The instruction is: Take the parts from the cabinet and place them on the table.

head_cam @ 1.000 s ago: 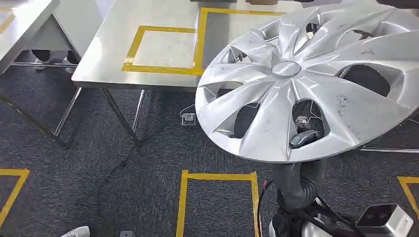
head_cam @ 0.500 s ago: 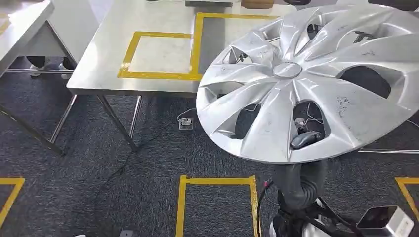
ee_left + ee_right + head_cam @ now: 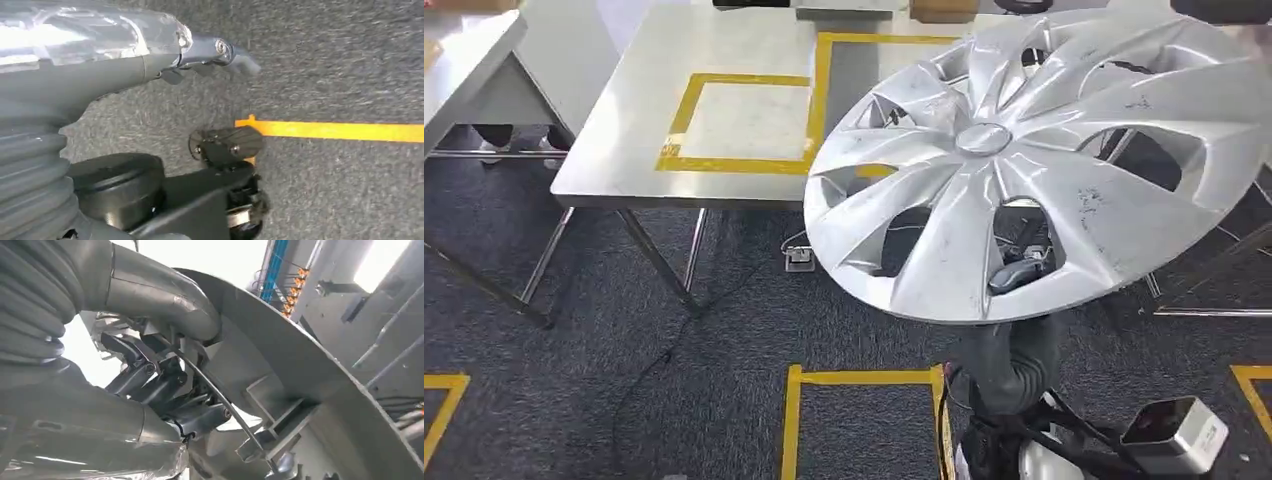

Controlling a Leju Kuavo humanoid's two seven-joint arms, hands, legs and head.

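Floor: dark grey carpet (image 3: 624, 350) is marked with yellow tape outlines (image 3: 864, 378); a black cable (image 3: 674, 340) is trailed across it to a small floor socket (image 3: 800, 258).
Right arm: a grey ribbed cover (image 3: 1009, 365) is raised from the lower edge of the head view to the underside of the part.
Right hand: the right hand (image 3: 165, 385) is seen from the wrist camera with its dark fingers (image 3: 200, 417) closed on the inner ribs at the back of the part; one fingertip (image 3: 1014, 272) is visible through an opening in the face.
Part: a silver plastic multi-spoke wheel cover (image 3: 1024, 170) is held tilted in the air, face toward the head camera, in front of the near edge of the table.
Left hand: the left hand (image 3: 215, 52) is hung above the carpet; nothing is held, the fingers lie nearly straight.
Table: a steel-topped table (image 3: 624, 130) with yellow tape rectangles (image 3: 739, 120) is placed beyond the part.
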